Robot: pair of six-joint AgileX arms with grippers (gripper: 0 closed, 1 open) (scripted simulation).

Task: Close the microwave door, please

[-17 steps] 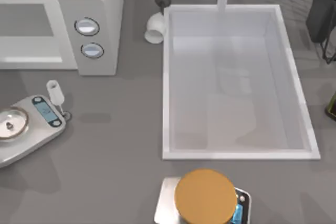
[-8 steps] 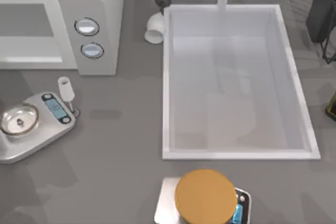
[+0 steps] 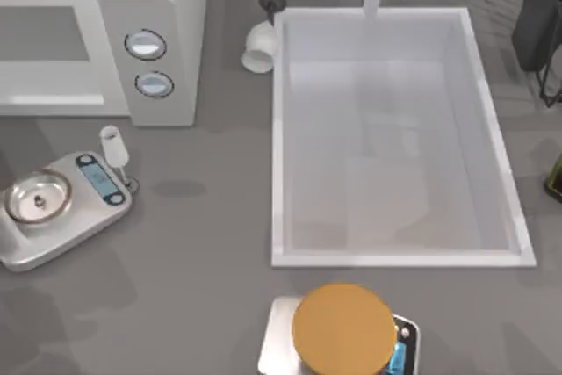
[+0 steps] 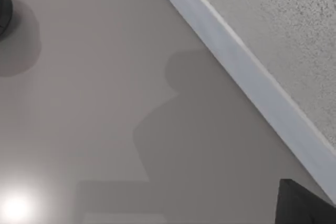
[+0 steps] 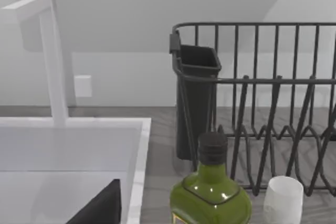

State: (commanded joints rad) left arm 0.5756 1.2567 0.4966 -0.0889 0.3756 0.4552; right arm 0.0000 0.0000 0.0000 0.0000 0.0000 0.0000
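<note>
The microwave (image 3: 105,37) stood at the table's far left corner, its grey panel with two round dials (image 3: 146,45) on the right of its front. The microwave door (image 3: 48,50) stood open, swung out of view to the left, leaving the front of the box open. In front of it sat a silver kitchen scale (image 3: 61,208) with a small white cup (image 3: 112,145) just beside it.

The left wrist camera looked at the grey countertop, its white edge and the speckled floor beyond, the right wrist camera at a green bottle (image 5: 211,192), a dish rack (image 5: 252,103) and a faucet (image 5: 50,51). Whether either gripper's fingers were spread or closed I cannot tell.
</note>
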